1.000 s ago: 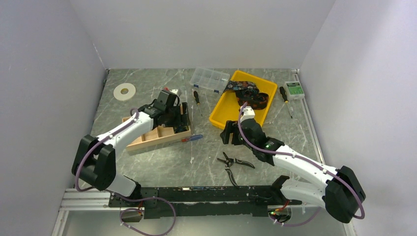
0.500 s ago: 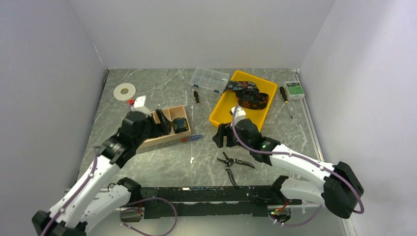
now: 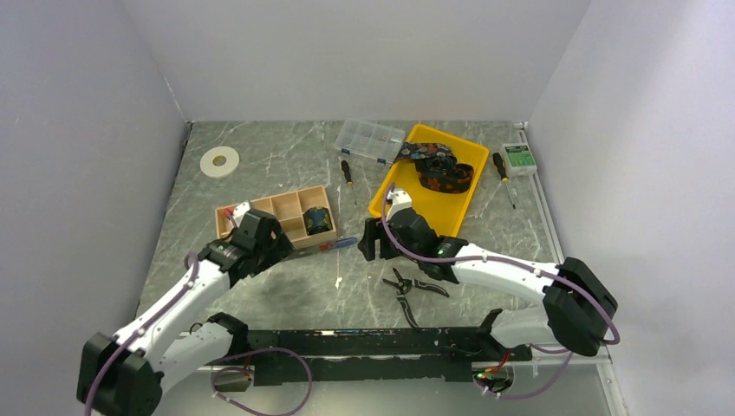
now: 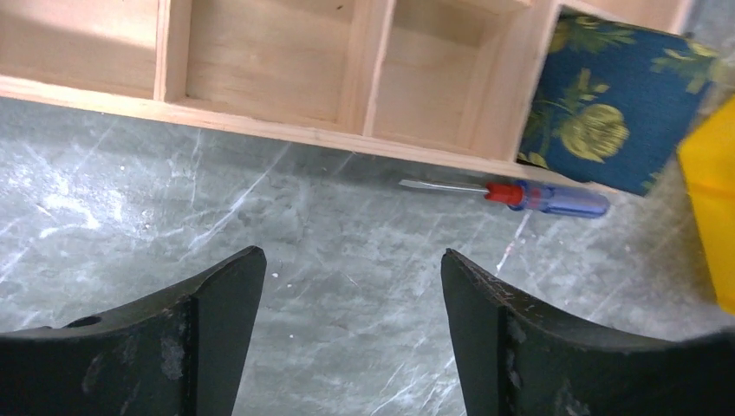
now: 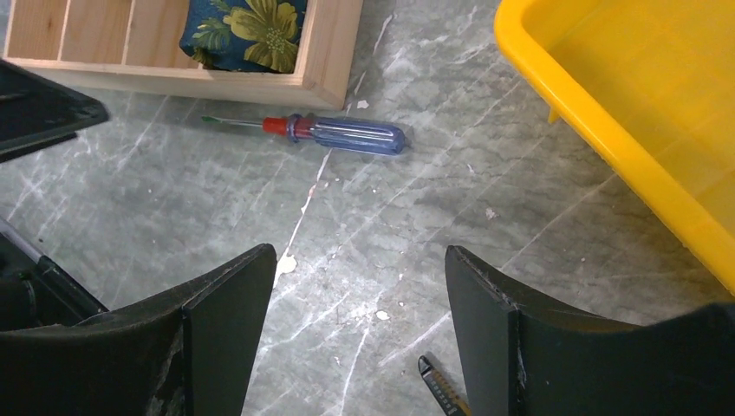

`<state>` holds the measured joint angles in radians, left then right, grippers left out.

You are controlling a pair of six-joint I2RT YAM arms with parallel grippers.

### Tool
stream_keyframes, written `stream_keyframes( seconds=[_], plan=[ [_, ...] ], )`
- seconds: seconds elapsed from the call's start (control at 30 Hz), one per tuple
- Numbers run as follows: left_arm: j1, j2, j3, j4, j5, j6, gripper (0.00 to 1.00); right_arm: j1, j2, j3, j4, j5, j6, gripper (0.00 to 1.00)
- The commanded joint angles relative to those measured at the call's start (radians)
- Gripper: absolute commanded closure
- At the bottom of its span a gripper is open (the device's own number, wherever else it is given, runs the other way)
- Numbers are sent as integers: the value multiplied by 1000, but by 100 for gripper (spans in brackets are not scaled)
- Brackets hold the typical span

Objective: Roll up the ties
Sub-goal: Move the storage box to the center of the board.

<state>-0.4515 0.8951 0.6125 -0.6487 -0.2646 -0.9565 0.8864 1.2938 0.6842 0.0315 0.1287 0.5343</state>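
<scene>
Grey marble table (image 3: pixel 286 156) with both arms reaching in from the near edge. Left gripper (image 4: pixel 351 286) hangs over bare table just on the near side of the wooden box, fingers spread wide and nothing between them. Same deal for the right gripper (image 5: pixel 360 286): jaws apart, empty, hovering over the middle of the table between the box and the tray. The yellow tray (image 3: pixel 399 186) sits toward the far right, and the other ties (image 3: pixel 438 169) are bunched up at its far end, one end draped over the rim. The wooden box (image 3: pixel 286 205) is left of centre, split into compartments, and the rolled tie (image 3: pixel 317 220), navy with yellow flowers, sits in its right-end compartment. Pliers (image 3: pixel 414 286) lie open near the front edge, under the right arm. A little blue-handled screwdriver (image 5: pixel 347 134) is lying flat just beside the box's near right corner, not quite touching as far as I can tell.
</scene>
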Motion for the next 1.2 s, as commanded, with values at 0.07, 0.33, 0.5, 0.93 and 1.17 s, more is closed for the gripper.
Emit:
stream_keyframes(
  seconds=[0.07, 0.33, 0.5, 0.93, 1.17],
  plan=[
    [53, 146, -11, 183, 71, -75, 28, 0, -89, -22, 22, 51, 25, 24],
    [197, 382, 48, 270, 95, -63, 35, 0, -240, -83, -39, 98, 32, 24],
    [268, 512, 133, 318, 98, -50, 39, 0, -325, -107, -85, 122, 35, 24],
    [336, 765, 398, 419, 191, 71, 37, -2, -451, -90, -213, 160, 0, 23],
    [335, 396, 347, 276, 248, 212, 18, -3, -535, -47, -284, 277, -19, 18]
  ],
)
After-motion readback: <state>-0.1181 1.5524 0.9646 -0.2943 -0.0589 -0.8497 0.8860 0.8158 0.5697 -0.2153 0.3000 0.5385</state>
